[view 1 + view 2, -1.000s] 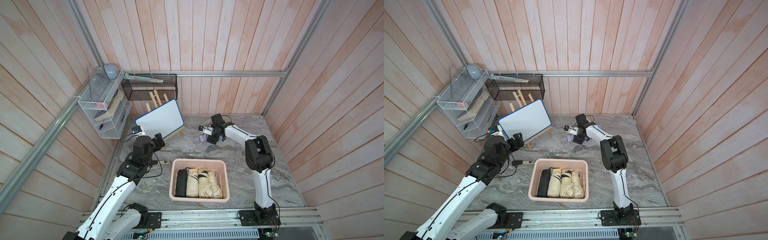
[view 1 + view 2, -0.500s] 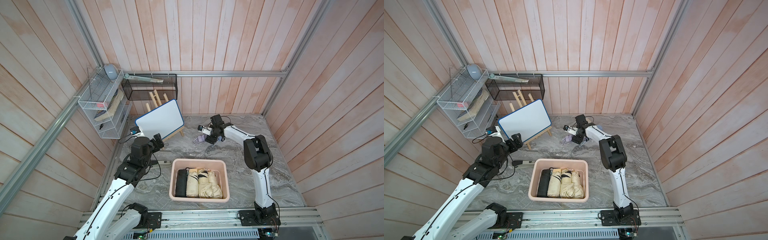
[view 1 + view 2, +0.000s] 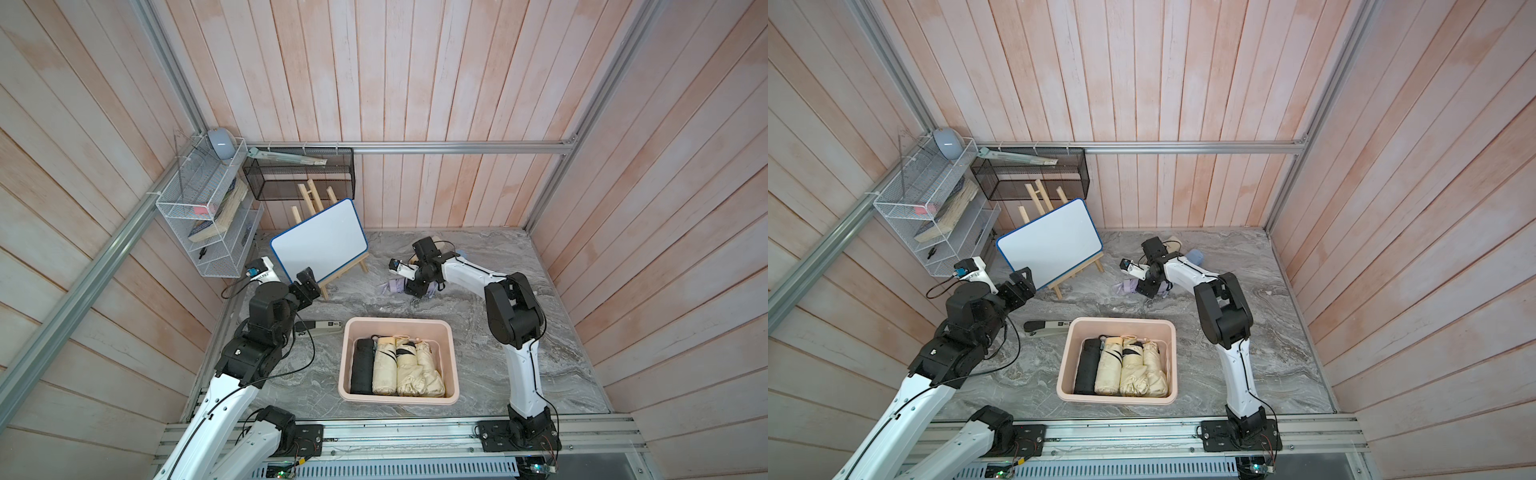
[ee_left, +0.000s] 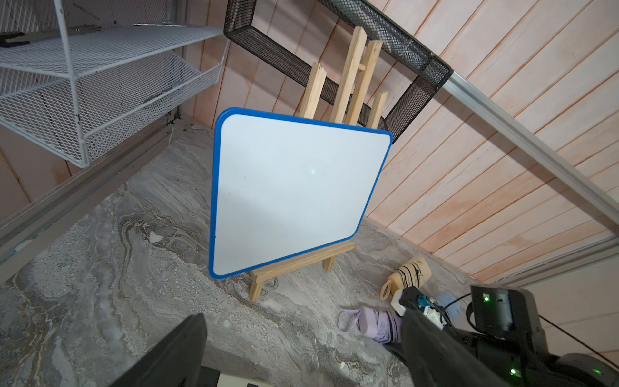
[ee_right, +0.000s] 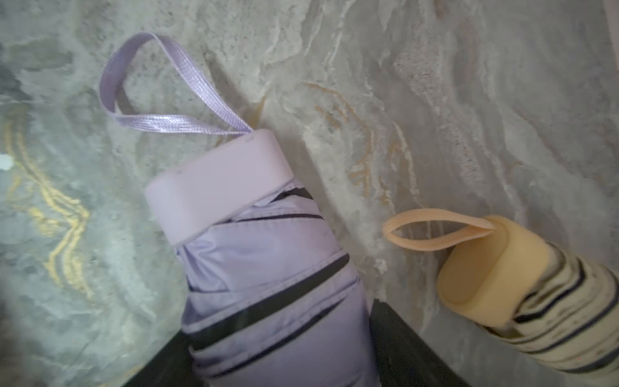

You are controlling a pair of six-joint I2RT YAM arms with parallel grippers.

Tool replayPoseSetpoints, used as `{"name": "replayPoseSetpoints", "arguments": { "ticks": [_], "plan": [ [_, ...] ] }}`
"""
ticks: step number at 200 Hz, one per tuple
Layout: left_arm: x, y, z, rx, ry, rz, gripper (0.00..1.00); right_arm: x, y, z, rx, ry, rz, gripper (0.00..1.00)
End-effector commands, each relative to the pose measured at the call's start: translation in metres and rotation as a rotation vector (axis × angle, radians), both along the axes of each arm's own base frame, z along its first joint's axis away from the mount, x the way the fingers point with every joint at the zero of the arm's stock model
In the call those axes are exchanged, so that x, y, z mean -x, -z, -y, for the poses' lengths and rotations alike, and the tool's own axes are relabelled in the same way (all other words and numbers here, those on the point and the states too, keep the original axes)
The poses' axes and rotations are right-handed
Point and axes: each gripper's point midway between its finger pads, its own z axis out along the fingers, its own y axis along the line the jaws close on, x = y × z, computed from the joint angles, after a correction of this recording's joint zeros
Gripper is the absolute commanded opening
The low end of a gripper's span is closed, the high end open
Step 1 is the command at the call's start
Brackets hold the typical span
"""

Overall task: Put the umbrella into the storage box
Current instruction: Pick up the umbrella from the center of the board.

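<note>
Right pincer [image 3: 419, 289] straddles lilac umbrella [image 5: 268, 284] on counter [image 3: 478, 353], upper centre; actual pinch unclear. Left pincer [image 3: 308, 284] spread, mid-left by whiteboard [image 3: 320, 241].

Both top views high, looking down, left wrist facing whiteboard [image 4: 294, 194], right wrist close above lilac umbrella [image 5: 268, 274]

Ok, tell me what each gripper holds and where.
Left gripper: nothing. Right gripper: fingers flank the lilac umbrella just below its cap; grip cannot be told.
</note>
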Motion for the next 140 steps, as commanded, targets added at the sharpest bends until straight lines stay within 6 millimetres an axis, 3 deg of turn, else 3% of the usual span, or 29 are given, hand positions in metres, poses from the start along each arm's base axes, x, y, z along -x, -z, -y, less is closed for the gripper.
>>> {"name": "replayPoseSetpoints", "arguments": {
  "ticks": [1, 43, 110, 140],
  "plan": [
    [0.005, 0.01, -0.004, 0.02, -0.018, -0.027, 0.96, 0.022, -0.018, 0.009, -0.012, 0.07, -0.074, 0.75],
    [0.007, 0.02, 0.006, 0.059, 0.027, -0.065, 0.96, 0.047, -0.012, 0.018, -0.001, 0.065, -0.139, 0.81],
    [0.014, 0.019, 0.009, 0.09, 0.046, -0.068, 0.96, 0.018, 0.0, 0.01, 0.05, -0.011, -0.057, 0.9],
    [0.021, 0.018, 0.005, 0.112, 0.034, -0.064, 0.96, 0.017, 0.008, 0.005, 0.035, -0.031, -0.072, 0.9]
  ]
}}
